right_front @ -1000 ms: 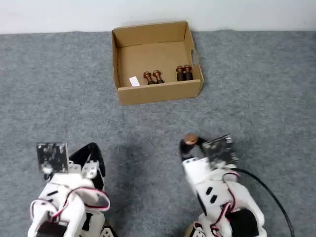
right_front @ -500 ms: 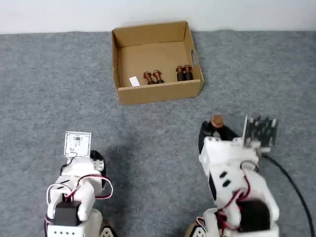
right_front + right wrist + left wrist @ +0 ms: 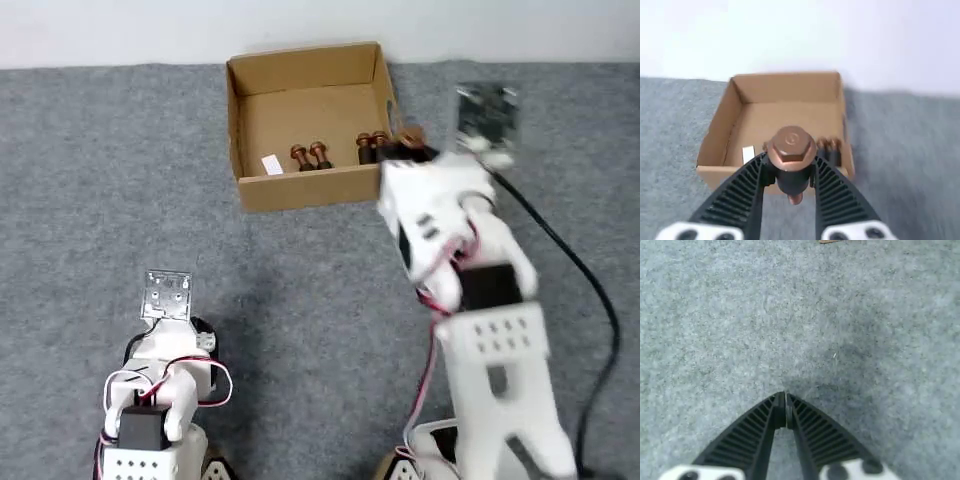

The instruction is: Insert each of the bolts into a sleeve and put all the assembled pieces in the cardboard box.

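Note:
The cardboard box [image 3: 300, 190] stands at the far middle of the grey carpet. Inside lie two pairs of assembled pieces, one pair [image 3: 309, 155] near the front wall and another [image 3: 371, 147] at the right wall. My right gripper [image 3: 405, 145] is stretched out to the box's front right corner, shut on a copper-headed bolt in a black sleeve [image 3: 791, 150]. In the right wrist view the box [image 3: 720, 125] lies just beyond that piece, and my right gripper [image 3: 790, 167] clamps the sleeve from both sides. My left gripper [image 3: 785, 407] is shut and empty over bare carpet.
A small white label [image 3: 272, 164] lies on the box floor at its front left. The left arm [image 3: 150, 400] is folded back at the near left edge. A black cable [image 3: 590, 300] trails from the right arm along the right side. A white wall runs behind the box.
The right arm has swung forward, carrying the assembled piece from mid-table up to the box's front right corner. The left arm has come down toward the carpet.

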### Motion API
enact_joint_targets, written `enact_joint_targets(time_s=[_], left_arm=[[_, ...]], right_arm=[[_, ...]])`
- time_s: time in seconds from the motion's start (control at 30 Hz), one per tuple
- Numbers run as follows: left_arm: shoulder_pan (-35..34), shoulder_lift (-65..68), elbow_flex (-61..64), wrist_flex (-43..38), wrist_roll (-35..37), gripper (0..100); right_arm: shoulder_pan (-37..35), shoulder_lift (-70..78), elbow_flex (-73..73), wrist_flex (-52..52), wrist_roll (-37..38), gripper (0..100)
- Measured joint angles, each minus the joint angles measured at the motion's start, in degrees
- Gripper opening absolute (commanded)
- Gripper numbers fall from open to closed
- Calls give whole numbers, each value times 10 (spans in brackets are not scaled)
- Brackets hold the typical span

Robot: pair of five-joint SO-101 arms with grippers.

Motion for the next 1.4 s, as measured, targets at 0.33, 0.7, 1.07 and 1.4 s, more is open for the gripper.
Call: enact_joint_targets(time_s=[0.33, 0.7, 1.07, 1.4], left_arm=[[0, 0, 0, -2, 0, 6], [0, 0, 0, -2, 0, 6], [0, 0, 0, -2, 0, 6], [0, 0, 0, -2, 0, 6]], right_arm=[[-29, 286, -100, -203, 111, 9], [-32, 567, -311, -215, 127, 9], [-30, 700, -361, -215, 129, 9], [-30, 703, -367, -215, 129, 9]])
